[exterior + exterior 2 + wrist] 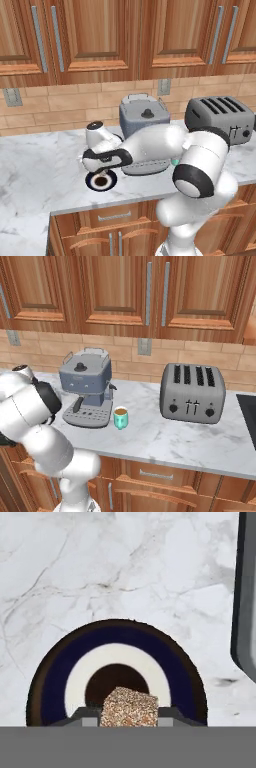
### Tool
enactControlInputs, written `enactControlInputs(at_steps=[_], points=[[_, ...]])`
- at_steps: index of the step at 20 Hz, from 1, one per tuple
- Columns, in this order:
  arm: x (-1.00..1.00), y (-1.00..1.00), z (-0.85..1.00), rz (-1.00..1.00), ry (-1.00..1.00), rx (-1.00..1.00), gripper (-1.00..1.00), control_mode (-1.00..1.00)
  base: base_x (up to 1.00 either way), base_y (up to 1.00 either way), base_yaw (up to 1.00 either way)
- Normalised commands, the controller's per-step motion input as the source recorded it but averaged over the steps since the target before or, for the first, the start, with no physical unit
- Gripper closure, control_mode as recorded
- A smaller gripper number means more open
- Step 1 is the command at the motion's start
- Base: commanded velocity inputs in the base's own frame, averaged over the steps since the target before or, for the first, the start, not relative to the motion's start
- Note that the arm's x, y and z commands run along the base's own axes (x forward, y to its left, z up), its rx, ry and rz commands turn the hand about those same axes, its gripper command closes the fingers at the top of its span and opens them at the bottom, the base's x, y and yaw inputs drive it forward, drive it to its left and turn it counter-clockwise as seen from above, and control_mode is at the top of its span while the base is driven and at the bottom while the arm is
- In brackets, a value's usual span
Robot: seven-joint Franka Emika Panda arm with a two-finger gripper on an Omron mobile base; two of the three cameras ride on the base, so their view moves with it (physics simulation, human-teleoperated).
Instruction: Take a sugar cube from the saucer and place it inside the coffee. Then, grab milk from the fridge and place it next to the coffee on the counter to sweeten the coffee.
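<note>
Tan sugar cube [129, 708] squarely between end effector [129, 716] tips, over saucer [50, 677].

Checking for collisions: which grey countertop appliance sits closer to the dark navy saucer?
The grey espresso machine, right behind the navy saucer; the grey four-slot toaster stands farther right.

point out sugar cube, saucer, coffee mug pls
sugar cube [129, 707], hand view, on its speckled front face.
saucer [52, 667], hand view, on the navy rim's left part.
coffee mug [120, 420], right base view, on its teal side wall.

Speckled tan sugar cube [129, 707] over navy saucer's [55, 667] brown centre, on marble counter [100, 562]
</note>
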Motion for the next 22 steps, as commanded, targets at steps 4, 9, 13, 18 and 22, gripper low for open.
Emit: enactControlInputs(at_steps=[4,9,13,18,22], points=[[-0.35,-0.88,0.58,-0.03,-0.16,0.00,1.00,-1.00,0.00,0.00,0.00],[-0.30,-0.99,0.62,-0.02,-0.16,0.00,1.00,-1.00,0.00,0.00,0.00],[-0.44,-1.00,0.68,0.00,-0.17,0.00,1.00,-1.00,0.00,0.00,0.00],[-0.48,-1.00,0.68,0.00,-0.10,0.01,1.00,-1.00,0.00,0.00,0.00],[-0.47,-1.00,0.60,0.02,0.00,0.02,1.00,-1.00,0.00,0.00,0.00]])
